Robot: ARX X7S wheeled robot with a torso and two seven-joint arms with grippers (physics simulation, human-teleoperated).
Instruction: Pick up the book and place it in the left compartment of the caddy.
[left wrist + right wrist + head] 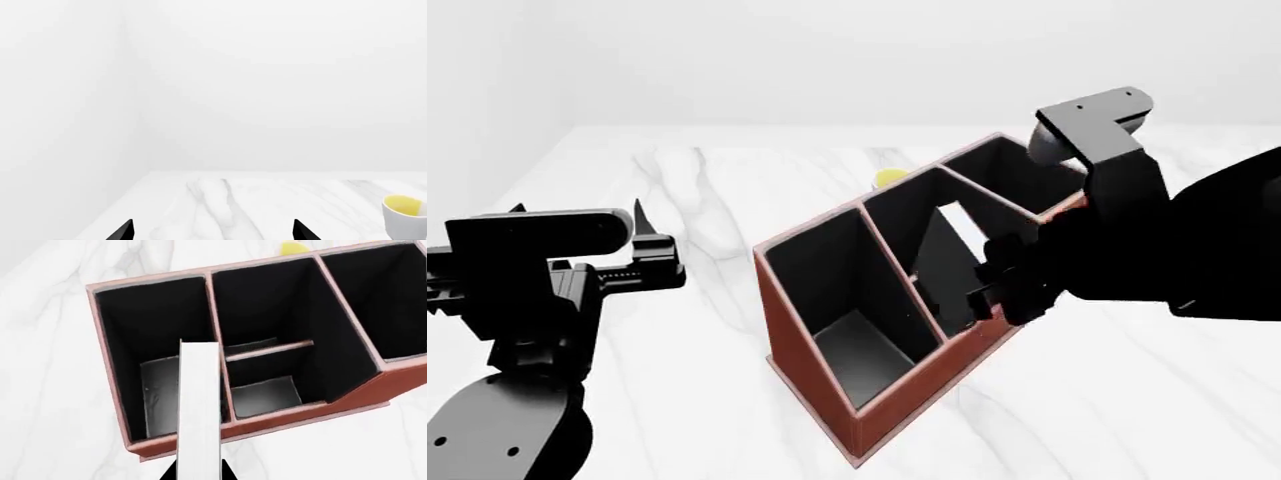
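My right fingers (pixel 198 475) are clamped on the book (pixel 199 405) above the caddy (pixel 280 420), and my left fingers (pixel 212 231) are apart over the counter (pixel 267 205).

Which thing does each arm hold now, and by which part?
The right gripper holds the book by one end, page edges showing. The left gripper is open, holding nothing.

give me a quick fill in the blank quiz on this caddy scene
1. The right gripper holds the ____ by its white page edges.
2. The book hangs over the caddy's ____ compartment.
3. The left gripper is ____ and holds nothing.
4. The countertop looks like white ____.

Answers: book; left; open; marble
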